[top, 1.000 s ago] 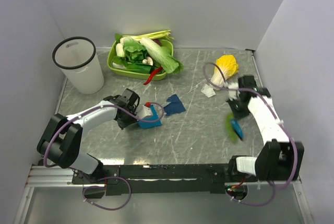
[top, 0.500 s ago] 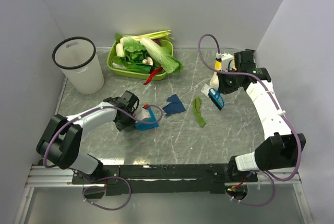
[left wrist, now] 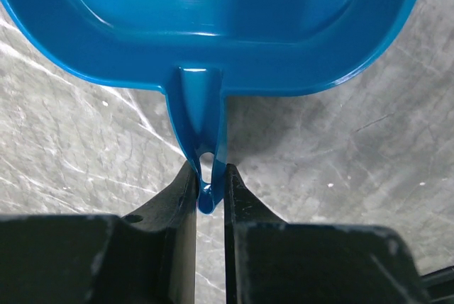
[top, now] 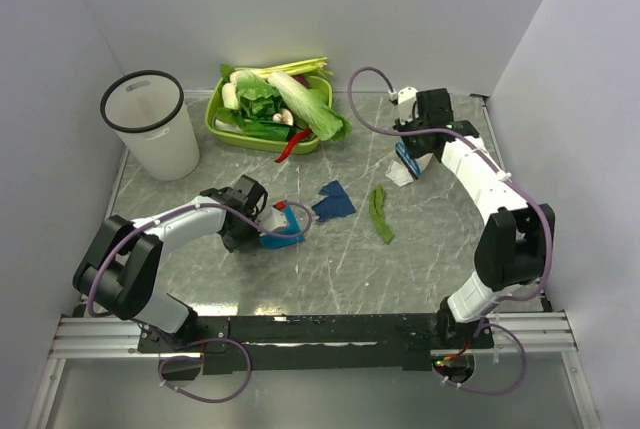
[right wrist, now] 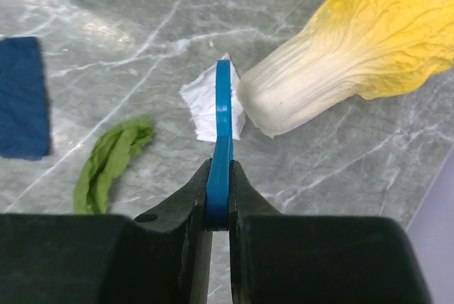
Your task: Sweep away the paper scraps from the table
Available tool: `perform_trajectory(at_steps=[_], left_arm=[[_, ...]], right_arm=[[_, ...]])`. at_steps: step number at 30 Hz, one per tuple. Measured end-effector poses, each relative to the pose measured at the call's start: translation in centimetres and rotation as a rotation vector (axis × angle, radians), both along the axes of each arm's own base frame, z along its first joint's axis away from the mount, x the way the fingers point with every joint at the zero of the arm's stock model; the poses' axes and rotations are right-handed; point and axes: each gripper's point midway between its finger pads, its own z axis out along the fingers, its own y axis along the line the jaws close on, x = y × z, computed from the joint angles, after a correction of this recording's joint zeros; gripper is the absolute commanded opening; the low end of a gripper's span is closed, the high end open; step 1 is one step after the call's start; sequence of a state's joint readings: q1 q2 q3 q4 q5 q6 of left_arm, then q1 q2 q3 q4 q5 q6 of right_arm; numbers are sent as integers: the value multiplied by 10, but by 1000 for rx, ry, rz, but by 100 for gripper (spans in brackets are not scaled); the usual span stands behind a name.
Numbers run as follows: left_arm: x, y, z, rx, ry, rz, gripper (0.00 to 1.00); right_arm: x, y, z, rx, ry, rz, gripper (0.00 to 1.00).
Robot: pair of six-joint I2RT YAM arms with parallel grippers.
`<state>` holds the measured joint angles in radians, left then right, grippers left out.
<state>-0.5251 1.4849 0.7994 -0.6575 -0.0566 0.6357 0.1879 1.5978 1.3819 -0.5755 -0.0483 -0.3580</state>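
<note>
Top view: left fingers (top: 259,221) are clamped on the handle of the blue dustpan (top: 288,235), which lies on the desk (top: 330,269) left of centre. A red scrap (top: 284,204) shows right at the dustpan; cannot tell if it is inside. The dark blue scrap (top: 335,201) lies just right of the dustpan. The green scrap (top: 381,214) lies further right, apart from it. The white scrap (top: 400,175) is near the right fingers (top: 409,156), which pinch a thin blue tool (top: 406,161). At the back stand a white bin (top: 152,129) on the left and a lime-green tray (top: 217,109) of vegetables.

Left wrist: the fingers are closed tight on the dustpan's narrow handle. The pan spreads out ahead over bare marble, and what shows of it holds nothing.

Right wrist: the fingers are clamped on the blue tool, seen edge-on. Its far end is over the white scrap, and whether it touches I cannot tell. The white scrap lies against the pale base of a yellow cabbage (right wrist: 355,49). The green scrap is lower left and the dark blue scrap is at the left edge, both flat on the desk.
</note>
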Motion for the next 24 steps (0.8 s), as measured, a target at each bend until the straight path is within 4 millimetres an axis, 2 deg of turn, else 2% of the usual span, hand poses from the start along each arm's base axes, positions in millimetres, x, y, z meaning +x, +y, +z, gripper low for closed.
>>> perform_trajectory(at_steps=[4,9,14,17,20,24], left_arm=[[2,-1,-2,-4,-3,-5,1],[2,-1,-2,10,11,-10,1],[4,5,7,60,34,-27,1],[9,7,17,97,46,-31,1],[16,7,26,119,48,-36,1],[16,9,24,151,78,-43,1]], right_arm=[[8,6,-4,-72,-27,-4,0],[16,14,-12,-131,-42,-3,0],[10,20,-42,-172,20,8,0],[1,35,-55,-159,64,32,0],[-11,58,-65,-64,129,54,0],[-24,96,-54,137,196,100,0]])
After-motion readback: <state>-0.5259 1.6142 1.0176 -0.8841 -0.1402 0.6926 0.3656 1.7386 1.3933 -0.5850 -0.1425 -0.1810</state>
